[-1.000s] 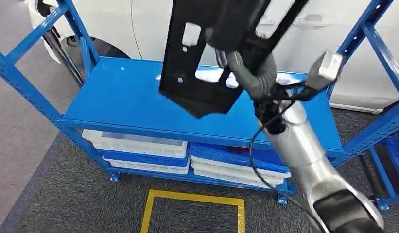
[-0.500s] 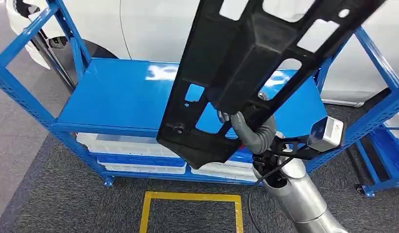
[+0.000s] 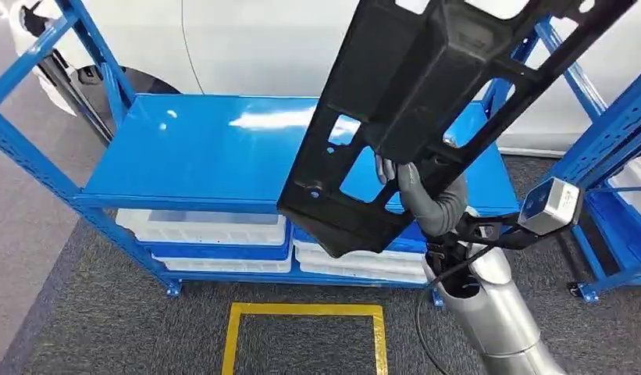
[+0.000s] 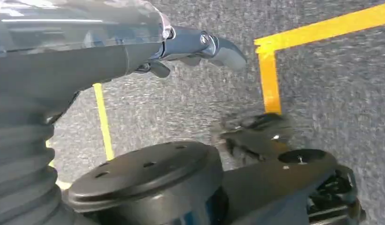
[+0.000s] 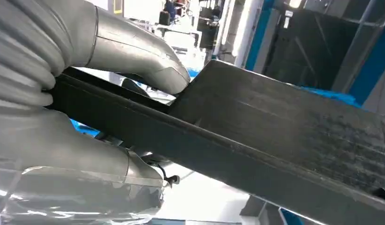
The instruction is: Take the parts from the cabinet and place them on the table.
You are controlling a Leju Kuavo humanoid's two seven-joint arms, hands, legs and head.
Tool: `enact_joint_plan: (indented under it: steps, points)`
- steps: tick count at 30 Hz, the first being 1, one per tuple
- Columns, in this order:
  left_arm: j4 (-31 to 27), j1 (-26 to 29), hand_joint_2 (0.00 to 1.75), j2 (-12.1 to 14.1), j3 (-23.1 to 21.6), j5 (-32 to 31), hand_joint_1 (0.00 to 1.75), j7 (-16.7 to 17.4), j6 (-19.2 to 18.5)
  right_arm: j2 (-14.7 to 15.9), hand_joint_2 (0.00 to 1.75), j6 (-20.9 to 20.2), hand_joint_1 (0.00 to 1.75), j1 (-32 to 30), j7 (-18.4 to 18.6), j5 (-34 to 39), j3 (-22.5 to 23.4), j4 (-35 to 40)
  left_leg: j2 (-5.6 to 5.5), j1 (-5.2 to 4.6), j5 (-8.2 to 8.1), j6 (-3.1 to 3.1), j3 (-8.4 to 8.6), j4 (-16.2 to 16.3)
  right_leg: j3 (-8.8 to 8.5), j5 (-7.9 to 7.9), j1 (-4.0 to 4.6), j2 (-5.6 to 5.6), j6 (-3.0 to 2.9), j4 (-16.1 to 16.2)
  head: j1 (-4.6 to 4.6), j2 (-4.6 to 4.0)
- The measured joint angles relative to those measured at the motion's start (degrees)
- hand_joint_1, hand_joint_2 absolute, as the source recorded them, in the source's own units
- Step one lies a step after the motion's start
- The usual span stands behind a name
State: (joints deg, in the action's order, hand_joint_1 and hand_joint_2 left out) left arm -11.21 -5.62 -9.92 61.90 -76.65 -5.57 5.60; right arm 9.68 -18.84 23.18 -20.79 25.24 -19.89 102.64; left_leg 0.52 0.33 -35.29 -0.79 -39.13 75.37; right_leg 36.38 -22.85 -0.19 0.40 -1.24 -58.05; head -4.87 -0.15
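- The right hand (image 3: pixel 428 199) grips a long black plastic part (image 3: pixel 426 101). In the head view the part runs from the lower centre of the frame up to the upper right, held in the air in front of the blue cabinet (image 3: pixel 208 148).
- In the right wrist view the thick grey thumb (image 5: pixel 139 56) presses on the top face of the part (image 5: pixel 275 131); the fingers wrap the bar from the other side and are mostly hidden by it.
- The part carries several cut-out openings and small holes. It touches no shelf.
- The left hand (image 4: pixel 195 47) hangs over grey carpet with yellow floor tape (image 4: pixel 270 75). Its fingers (image 4: pixel 223 49) are loosely extended and hold nothing.
- The cabinet's top shelf is bare blue metal with light reflections. White and blue trays (image 3: pixel 215 234) are stacked on the shelf below, at centre left of the frame.
- A white car body (image 3: pixel 247 47) stands behind the cabinet, across the upper part of the frame.
- A yellow floor square (image 3: pixel 305 328) lies on the carpet at bottom centre.
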Motion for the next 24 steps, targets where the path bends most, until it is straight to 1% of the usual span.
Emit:
enact_joint_plan:
  steps: [1,2,3,4,5,6,8,9,10,11,12,13,14,15,16,17,18,19,20,21,22,23,24]
  points:
    - [0.00,-0.06,1.75,0.02,0.00,-0.16,0.00,0.00,0.00,0.00,1.75,0.20,1.75,-0.14,0.00,-0.09,0.07,0.00,0.00,0.01,1.03,0.07,1.93,-2.33,0.67,0.43,0.00,0.11,0.11,-0.16,0.00,0.00]
    - [-0.02,-0.04,1.75,0.02,0.00,-0.16,0.00,0.15,-0.02,0.00,1.75,0.28,1.75,-0.17,0.00,-0.20,0.13,0.00,-0.01,0.04,2.71,0.21,5.07,-6.98,1.35,0.87,-0.01,0.31,0.26,-0.35,0.00,0.00]
    - [-0.02,-0.04,1.75,0.11,0.00,-0.16,0.00,0.15,0.00,0.00,1.75,0.26,1.75,-0.15,0.00,-0.20,0.28,0.00,-0.08,0.06,4.33,0.43,8.81,-12.64,1.92,1.29,-0.03,0.48,0.44,-0.57,0.00,0.00]
    - [-0.02,-0.17,1.75,0.15,0.00,-0.16,0.00,0.15,-0.02,0.00,1.75,0.26,1.75,-0.15,0.00,-0.17,0.50,0.07,-0.32,0.07,3.92,0.72,11.39,-17.14,2.29,1.71,-0.06,0.51,0.71,-0.72,0.00,0.00]
    - [0.00,-0.25,1.75,0.15,0.00,-0.11,0.00,0.13,0.00,0.07,1.75,0.26,1.75,-0.06,0.04,-0.02,0.66,0.04,-0.37,-0.39,4.65,0.87,10.97,-17.27,2.49,2.10,0.26,0.52,1.15,-0.78,0.00,0.00]
    - [0.00,-0.25,1.75,0.15,0.00,-0.07,0.00,0.07,0.06,0.07,1.75,0.22,1.75,0.15,0.20,0.13,0.68,0.02,-0.39,-0.37,4.97,1.15,10.69,-17.14,2.59,2.53,0.06,0.47,1.51,-0.65,-0.02,0.00]
    - [-0.02,-0.12,1.75,0.24,0.02,0.04,0.00,0.04,0.09,0.07,1.75,0.17,1.75,0.45,0.48,0.35,0.66,0.00,-0.37,-0.81,5.81,1.90,10.32,-17.08,2.57,3.64,-0.28,0.50,2.17,-0.10,0.00,0.00]
    - [0.00,-0.07,1.75,0.22,0.04,0.11,0.00,0.00,0.09,0.07,1.75,0.28,1.75,0.66,0.70,0.35,0.68,-0.06,-0.10,-0.40,6.96,2.33,9.81,-17.89,2.83,4.08,-0.17,0.71,2.55,-0.03,0.02,0.00]
    - [0.00,-0.24,1.75,0.24,0.04,0.19,0.00,-0.11,0.09,0.07,1.75,0.42,1.75,0.74,0.74,0.35,0.77,-0.11,0.30,-0.35,7.79,2.69,9.59,-17.94,3.51,1.92,-0.44,0.57,2.71,-0.90,0.00,0.00]
    - [0.00,-0.33,1.75,0.26,0.04,0.22,0.00,-0.15,0.09,0.07,1.75,0.59,1.75,0.92,0.92,0.28,0.76,-0.13,0.33,-0.34,8.49,3.10,8.63,-17.98,4.32,-1.91,-0.49,0.34,2.90,-3.52,0.02,0.00]
    - [0.00,-0.33,1.75,0.26,0.04,0.22,0.00,-0.18,0.11,0.04,1.75,0.61,1.75,1.00,1.09,0.26,0.76,-0.15,0.39,-0.37,9.14,3.22,7.79,-17.95,5.27,-5.60,-0.58,0.27,3.10,-7.41,0.00,0.00]
    - [0.00,-0.31,1.75,0.26,0.04,0.22,0.00,-0.18,0.09,-0.07,1.75,0.61,1.75,0.93,1.18,0.26,0.76,-0.15,0.45,-0.42,9.80,3.22,6.91,-17.93,6.16,-8.58,-0.60,0.24,3.27,-11.90,0.00,0.00]
    - [0.00,-0.31,1.75,0.26,0.04,0.22,0.00,-0.18,0.09,-0.15,1.75,0.70,1.75,0.88,1.22,0.26,0.79,-0.22,0.55,-0.43,10.41,3.21,5.99,-17.87,6.66,-9.96,-0.60,0.23,3.41,-15.56,0.00,0.00]
    - [0.00,-0.30,1.75,0.26,0.04,0.22,0.00,-0.15,0.09,-0.15,1.75,0.85,1.75,0.86,1.25,0.26,0.79,-0.28,0.61,-0.43,11.05,3.13,5.01,-17.76,6.42,-9.53,-0.60,0.23,3.47,-17.65,0.00,0.00]
    - [0.00,-0.30,1.75,0.24,0.04,0.22,0.00,-0.15,0.06,-0.15,1.75,0.87,1.75,0.84,1.25,0.26,0.79,-0.31,0.64,-0.42,11.69,3.04,4.02,-17.62,5.05,-7.72,-0.62,0.23,3.51,-17.23,0.00,0.00]
    - [0.00,-0.29,1.75,0.24,0.04,0.22,0.00,-0.16,0.06,-0.15,1.75,0.87,1.75,0.86,1.25,0.24,0.79,-0.31,0.65,-0.38,12.25,2.87,3.02,-17.46,2.59,-5.69,-0.63,0.18,3.48,-14.65,0.00,0.00]
    - [0.00,-0.29,1.75,0.24,0.04,0.22,0.00,-0.18,0.06,-0.15,1.75,0.85,1.75,0.93,1.25,0.26,0.81,-0.31,0.65,-0.34,12.76,2.68,2.15,-17.23,-0.66,-4.48,-0.63,0.09,3.40,-10.55,0.00,0.00]
    - [0.00,-0.30,1.75,0.22,0.04,0.30,0.00,-0.18,0.06,-0.15,1.75,0.85,1.75,1.19,1.33,0.24,0.90,-0.31,0.65,-0.34,13.27,2.42,1.51,-16.87,-4.96,-4.86,-0.63,-0.10,3.24,-4.97,0.00,0.00]
    - [0.00,-0.34,1.75,0.22,0.04,0.37,0.00,-0.18,0.06,-0.15,1.75,0.83,1.75,1.58,1.49,0.24,0.92,-0.31,0.57,-0.65,13.64,2.08,0.92,-16.63,-7.80,-7.29,-0.20,-0.12,2.88,0.01,0.00,0.00]
    - [0.00,-0.34,1.75,0.20,0.04,0.37,0.00,-0.20,0.06,-0.15,1.75,0.83,1.75,1.63,1.51,0.28,1.01,-0.33,0.64,-0.58,14.21,1.78,1.10,-16.88,-7.56,-6.98,-0.07,0.03,2.15,-0.18,-0.07,0.00]
    - [0.00,-0.35,1.75,0.17,0.04,0.37,0.00,-0.20,0.06,-0.15,1.75,0.83,1.75,1.75,1.47,0.28,1.05,-0.33,0.62,-0.53,14.61,1.52,1.21,-16.96,-7.41,-6.62,-0.02,0.08,1.95,0.17,-0.04,0.00]
    - [0.00,-0.36,1.75,0.17,0.04,0.37,0.00,-0.20,0.06,-0.15,1.75,0.83,1.75,1.95,1.46,0.26,1.07,-0.35,0.62,-0.39,15.18,1.22,1.07,-17.08,-7.13,-6.43,0.18,0.08,1.56,-0.07,-0.04,0.00]
    - [0.00,-0.25,1.75,0.17,0.04,0.37,0.00,-0.20,0.06,-0.09,1.75,0.83,1.75,1.95,1.53,0.24,1.09,-0.39,0.52,-0.53,15.61,0.78,1.03,-17.21,-6.88,-5.85,-0.06,0.02,0.98,0.30,-0.02,0.00]
